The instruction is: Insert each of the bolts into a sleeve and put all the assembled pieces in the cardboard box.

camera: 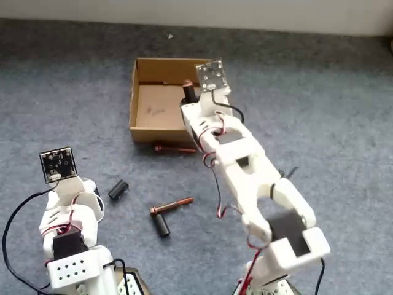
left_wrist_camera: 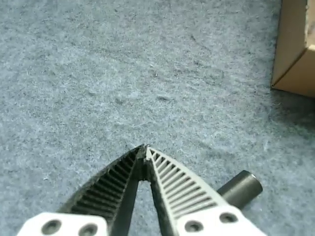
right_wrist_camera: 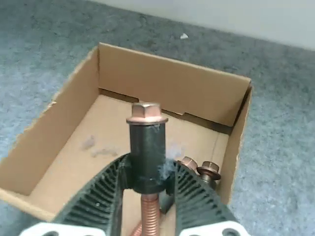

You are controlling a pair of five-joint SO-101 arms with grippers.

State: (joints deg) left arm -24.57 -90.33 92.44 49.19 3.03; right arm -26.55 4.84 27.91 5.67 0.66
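Grips a sleeve [right_wrist_camera: 146, 150] with its bolt [right_wrist_camera: 146, 112] through it, upright in the right jaws over the cardboard box [right_wrist_camera: 172, 83], likely for release beside 2 finished pieces [right_wrist_camera: 209, 169] inside. Rests the left jaws shut and empty by a loose sleeve [left_wrist_camera: 241, 188] on the arms' side of the box.

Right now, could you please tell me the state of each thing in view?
Left gripper: shut, empty.
Right gripper: shut on sleeved bolt, over the box.
Box: open, two bolt heads in one corner.
Far bolt: lying loose by the box.
Near bolt: lying loose, unsleeved.
Left sleeve: lying, no bolt.
Near sleeve: lying, no bolt.
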